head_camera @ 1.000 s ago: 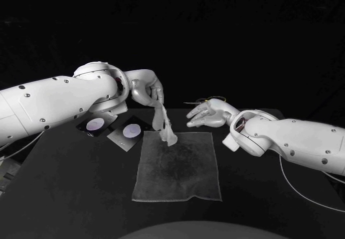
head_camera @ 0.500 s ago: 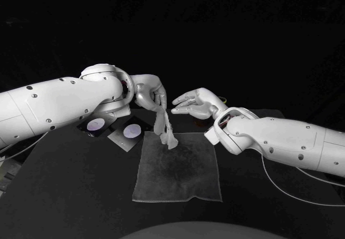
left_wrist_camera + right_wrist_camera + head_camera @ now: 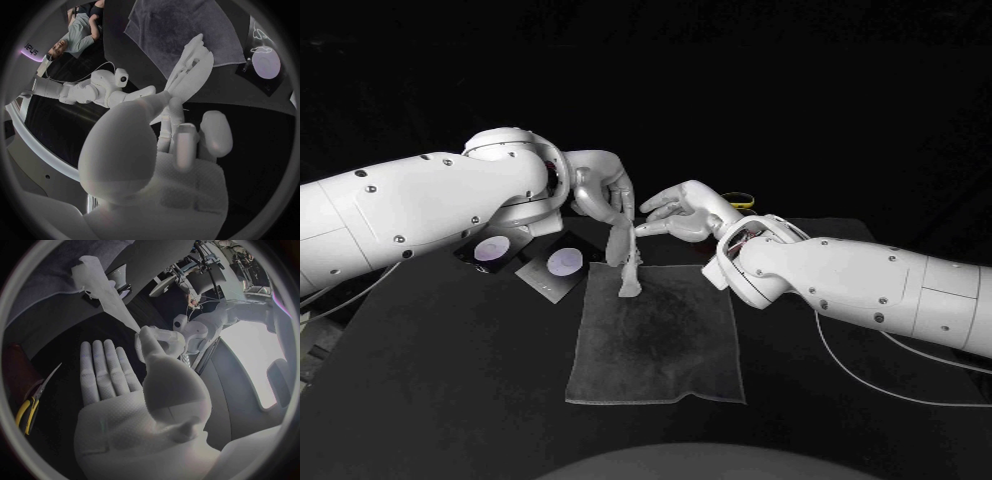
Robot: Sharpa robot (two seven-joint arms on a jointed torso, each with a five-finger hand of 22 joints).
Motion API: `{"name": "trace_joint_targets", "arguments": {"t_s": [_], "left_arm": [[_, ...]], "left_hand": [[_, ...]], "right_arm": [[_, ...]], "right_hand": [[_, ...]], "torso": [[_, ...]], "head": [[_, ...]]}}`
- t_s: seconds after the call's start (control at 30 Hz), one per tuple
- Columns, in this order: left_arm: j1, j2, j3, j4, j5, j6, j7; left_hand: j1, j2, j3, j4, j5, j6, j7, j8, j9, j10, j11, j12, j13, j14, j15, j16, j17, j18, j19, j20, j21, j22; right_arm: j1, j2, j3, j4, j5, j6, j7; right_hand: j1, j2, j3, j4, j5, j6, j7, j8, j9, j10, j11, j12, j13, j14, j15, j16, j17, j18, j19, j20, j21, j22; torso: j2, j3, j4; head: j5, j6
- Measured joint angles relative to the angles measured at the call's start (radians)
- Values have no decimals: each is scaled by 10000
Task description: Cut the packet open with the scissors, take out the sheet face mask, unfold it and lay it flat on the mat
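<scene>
My left hand [image 3: 602, 193] pinches the top of the folded white sheet mask [image 3: 626, 256], which hangs down in a narrow strip with its lower end over the far edge of the grey mat [image 3: 655, 345]. The pinch on the mask [image 3: 190, 64] also shows in the left wrist view, with the mat [image 3: 181, 30] beyond. My right hand [image 3: 679, 211] is beside the mask's upper part, fingers spread and straight, the thumb close to the mask [image 3: 103, 287]; I cannot tell if it touches. The yellow-handled scissors [image 3: 30, 407] rest on a dark red holder behind the right hand.
Two dark packets [image 3: 561, 264] [image 3: 493, 250] lie on the black table left of the mat's far corner. The scissors' handles [image 3: 741, 197] peek out behind my right hand. The mat's near half is bare.
My right hand has swung left from beside the scissors to the hanging mask. The mask has drawn into a straighter, narrower strip. My left hand has barely moved.
</scene>
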Motion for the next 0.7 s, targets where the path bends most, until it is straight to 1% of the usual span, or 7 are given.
{"name": "trace_joint_targets", "arguments": {"t_s": [0.13, 0.23, 0.37, 0.5, 0.57, 0.6, 0.7], "left_arm": [[0, 5, 0, 17, 70, 17, -49], [0, 10, 0, 18, 115, 26, -79], [0, 25, 0, 7, 153, 33, -123], [-1, 39, 0, 4, 197, 38, -154], [-1, 45, 0, 4, 211, 40, -165], [-1, 48, 0, 4, 223, 41, -173], [-1, 54, 0, 7, 263, 42, -188]], "left_hand": [[0, 0, 0, 0, 0, -1, -1, -7, 2, -1, 0, 33, -1, 0, 0, -1, 0, 0, 0, 0, 0, 0], [0, 0, -1, 0, 0, -2, -2, -8, 4, -1, 0, 33, -1, 0, 0, -3, 0, 0, 0, 0, 0, -1], [0, -1, -2, 0, 0, -4, -2, -9, 7, -1, 1, 33, -1, 0, 0, -5, 0, 0, 0, 0, 0, 0], [0, -1, -2, -1, 0, -13, -11, -19, 14, -1, 1, 33, -2, 0, 0, -6, 0, -1, 0, 0, 0, 20], [1, -1, -2, -1, 0, 4, 6, -21, 15, -2, 1, 33, -2, 0, 0, -6, 0, 0, 0, 0, 0, 28], [1, -1, -2, -1, 0, 17, 19, -30, 15, -1, 0, 33, -2, 0, 0, -6, 0, 0, 0, 0, 0, 28], [1, -1, -3, -1, 0, 18, 19, -22, 14, 33, -32, 33, -2, 0, 0, -7, 0, 0, 0, 0, 0, 28]], "right_arm": [[-66, 13, -3, 73, -270, 125, -300], [-100, 63, -3, 111, -410, 208, -448], [-147, 196, -2, 35, -580, 299, -648], [-201, 297, -1, -86, -675, 344, -808], [-226, 331, -1, -125, -702, 354, -867], [-237, 347, -1, -133, -713, 358, -890], [-255, 400, -1, -150, -726, 366, -939]], "right_hand": [[-124, 118, -510, 23, 93, 28, -18, 4, 8, 0, 0, 224, 4, -182, -36, 314, 0, -2, -24, -24, 0, -23], [-256, 150, -906, 53, 249, 186, 39, 139, 38, 50, -50, 352, 4, -251, -39, 535, 0, -4, -35, -35, 0, -24], [-301, 199, -1181, 36, 295, 348, 56, 253, 67, 152, -150, 500, 3, -264, -52, 724, 0, -5, -35, -35, 0, -24], [-191, 414, -1373, 25, 295, 464, 106, 332, 90, 291, -215, 583, 2, -264, -52, 876, 0, -7, -35, -35, 0, -24], [-173, 437, -1401, -3, 295, 554, 126, 353, 102, 329, -250, 617, 2, -225, -91, 892, 0, -7, -35, -35, 0, -24], [-179, 534, -1436, 0, 295, 581, 147, 400, 108, 351, -268, 618, 2, -225, -90, 926, 0, -7, -35, -35, 40, -24], [-41, 668, -1504, -22, 295, 697, 103, 450, 124, 486, -323, 618, 1, -182, -134, 1023, 0, -9, 24, -93, 75, -24]], "torso": [[-1, -1, 0], [-2, 4, 0], [-3, 6, 2], [-4, 5, 4], [-3, 4, 4], [-3, 3, 4], [-2, 3, 4]], "head": [[23, -7], [39, -14], [41, -18], [48, -23], [57, -35], [60, -37], [70, -52]]}}
